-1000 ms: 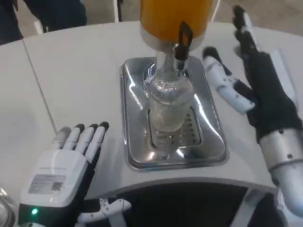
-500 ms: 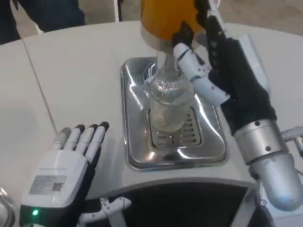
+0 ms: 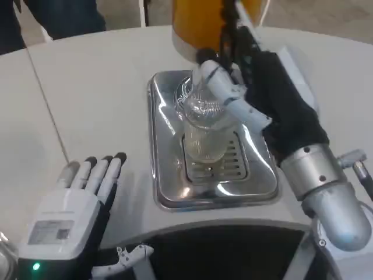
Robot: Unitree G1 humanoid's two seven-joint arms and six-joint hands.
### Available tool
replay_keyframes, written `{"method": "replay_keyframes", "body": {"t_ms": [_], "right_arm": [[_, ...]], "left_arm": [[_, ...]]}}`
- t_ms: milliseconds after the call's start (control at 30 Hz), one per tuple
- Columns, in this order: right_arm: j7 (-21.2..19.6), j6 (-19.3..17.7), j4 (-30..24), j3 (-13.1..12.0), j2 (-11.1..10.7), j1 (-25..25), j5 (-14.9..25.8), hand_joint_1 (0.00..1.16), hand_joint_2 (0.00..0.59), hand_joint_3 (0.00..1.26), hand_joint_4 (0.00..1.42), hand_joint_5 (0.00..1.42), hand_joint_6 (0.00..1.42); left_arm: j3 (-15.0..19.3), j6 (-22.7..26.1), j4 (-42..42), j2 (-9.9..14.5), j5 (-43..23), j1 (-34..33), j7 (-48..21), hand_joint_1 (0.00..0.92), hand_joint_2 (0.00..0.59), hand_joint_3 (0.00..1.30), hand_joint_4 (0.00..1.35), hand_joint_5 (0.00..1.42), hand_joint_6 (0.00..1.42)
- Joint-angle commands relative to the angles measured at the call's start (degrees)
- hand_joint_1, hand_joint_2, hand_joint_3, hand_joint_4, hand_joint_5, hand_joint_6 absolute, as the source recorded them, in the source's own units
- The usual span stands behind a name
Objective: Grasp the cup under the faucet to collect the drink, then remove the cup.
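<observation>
On the steel drip tray [image 3: 169,198] stands the ribbed glass cup [image 3: 205,131]; the right hand [image 3: 256,87] reaches beside it, fingers apart, while the left hand [image 3: 76,210] hovers over the table, fingers spread.

A white table [image 3: 93,93] is filling most of the view, a thin seam [image 3: 46,105] running across it at nine o'clock. Beige floor [image 3: 326,14] is showing at one o'clock beyond its edge.

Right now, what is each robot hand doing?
Left hand: open, held above the white table.
Right hand: beside the clear ribbed glass cup; grip cannot be told.
</observation>
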Motion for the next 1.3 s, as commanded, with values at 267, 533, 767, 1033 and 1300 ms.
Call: {"method": "replay_keyframes", "body": {"t_ms": [267, 533, 767, 1033, 1300], "right_arm": [[4.5, 2.0, 1.3, 1.3, -1.8, -1.3, 4.0, 0.38, 0.477, 0.00, 0.00, 0.00, 0.02], [7.3, 6.1, -0.6, 7.2, -6.4, -4.3, -2.7, 0.28, 0.469, 0.04, 0.00, 0.00, 0.09], [13.3, 13.3, -7.2, 16.2, -11.5, -7.2, -21.3, 0.22, 0.473, 0.09, 0.00, 0.04, 0.12], [19.2, 17.7, -8.4, 20.0, -10.4, -9.5, -35.6, 0.21, 0.489, 0.10, 0.00, 0.04, 0.13], [23.3, 17.7, -9.2, 20.3, -7.5, -9.1, -39.5, 0.23, 0.504, 0.09, 0.00, 0.03, 0.11]], "left_arm": [[1.1, -1.4, -0.1, -0.4, -1.7, 0.8, 1.8, 0.145, 0.157, 0.00, 0.00, 0.00, 0.01], [1.4, -2.1, 0.4, -0.3, -1.5, 0.8, 1.7, 0.174, 0.126, 0.00, 0.00, 0.00, 0.01], [2.4, -3.4, 1.4, -0.1, -3.6, 0.2, 1.8, 0.007, 0.133, 0.00, 0.00, 0.01, 0.02], [3.0, -3.5, 2.7, -1.2, -6.2, -1.3, 1.4, 0.000, 0.099, 0.00, 0.00, 0.00, 0.02], [2.3, -3.0, 3.8, -3.2, -9.1, -4.2, 0.1, 0.004, 0.060, 0.00, 0.00, 0.00, 0.00]]}}
